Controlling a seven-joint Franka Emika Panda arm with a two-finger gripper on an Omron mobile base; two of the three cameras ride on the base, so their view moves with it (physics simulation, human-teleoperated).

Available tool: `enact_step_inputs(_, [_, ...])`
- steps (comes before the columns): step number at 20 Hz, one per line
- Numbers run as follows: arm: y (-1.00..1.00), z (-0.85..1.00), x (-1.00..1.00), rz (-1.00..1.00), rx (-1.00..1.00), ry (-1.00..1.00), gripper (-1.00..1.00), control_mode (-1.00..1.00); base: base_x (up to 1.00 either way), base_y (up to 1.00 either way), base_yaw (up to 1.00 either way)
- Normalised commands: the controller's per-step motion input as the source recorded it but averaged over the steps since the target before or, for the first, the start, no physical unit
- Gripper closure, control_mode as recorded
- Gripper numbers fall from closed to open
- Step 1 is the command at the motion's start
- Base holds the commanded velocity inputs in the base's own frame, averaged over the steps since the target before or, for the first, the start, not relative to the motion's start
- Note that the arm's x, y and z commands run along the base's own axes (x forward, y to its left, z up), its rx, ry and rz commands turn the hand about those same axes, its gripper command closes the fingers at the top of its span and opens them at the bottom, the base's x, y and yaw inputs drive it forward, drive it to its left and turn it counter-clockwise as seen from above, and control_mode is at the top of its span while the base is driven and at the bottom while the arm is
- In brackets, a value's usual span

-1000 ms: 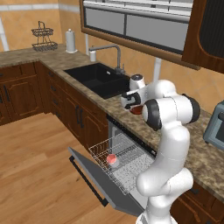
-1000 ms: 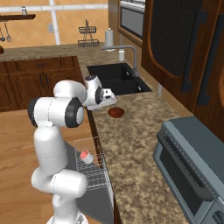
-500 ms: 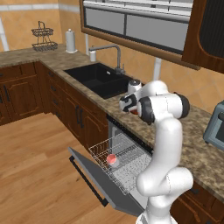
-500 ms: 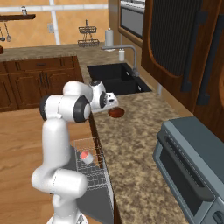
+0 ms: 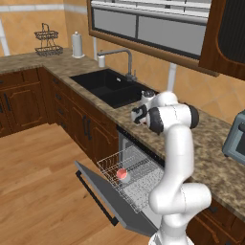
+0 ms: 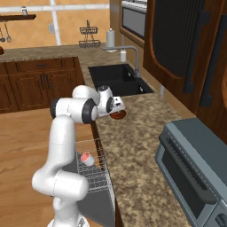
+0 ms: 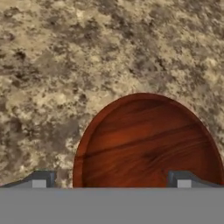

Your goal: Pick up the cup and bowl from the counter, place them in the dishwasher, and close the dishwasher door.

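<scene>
Handling the bowl (image 7: pixel 146 142) calls for an edge grip. It sits on the counter (image 7: pixel 65 57), directly under the gripper (image 7: pixel 111 179), with its near rim lying between the two fingertips (image 7: pixel 41 179). The jaws stand wide open and hold nothing; one tip shows outside the rim and the other over the inside of the bowl, so the near wall is straddled. Whether the tips touch the bowl cannot be told.

Properties, as judged from appearance:
- Rigid: a low, round, reddish-brown dish with a wood-like grain; it should not deform under the jaws.
- Light: shallow and thin-walled, so a moderate squeeze should carry it.
- Smooth: the glossy inner surface may let it slide or pivot if pinched high on the lip.

Recommended hold: close on the wall near the rim, one finger inside and one outside, seated low enough to stop tilting.

The cup (image 5: pixel 123 174) already lies in the wire rack (image 5: pixel 139 177) of the dishwasher (image 5: pixel 136 158), whose door (image 5: pixel 107 198) hangs open.
</scene>
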Motion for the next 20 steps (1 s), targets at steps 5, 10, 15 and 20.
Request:
enact_step_inputs(5, [-0.12, -0.34, 0.17, 0.03, 0.0, 0.0, -1.0, -1.0, 0.0, 0.0, 0.0])
enact_step_inputs(10, [0.0, -0.47, 0.0, 0.0, 0.0, 0.0, 1.0, -1.0, 0.0, 0.0, 0.0])
enact_step_inputs(15, [0.11, -0.34, 0.04, -0.01, 0.0, -0.01, 1.0, -1.0, 0.0, 0.0, 0.0])
enact_step_inputs(20, [0.05, 0.0, 0.0, -0.01, 0.0, -0.01, 1.0, -1.0, 0.0, 0.0, 0.0])
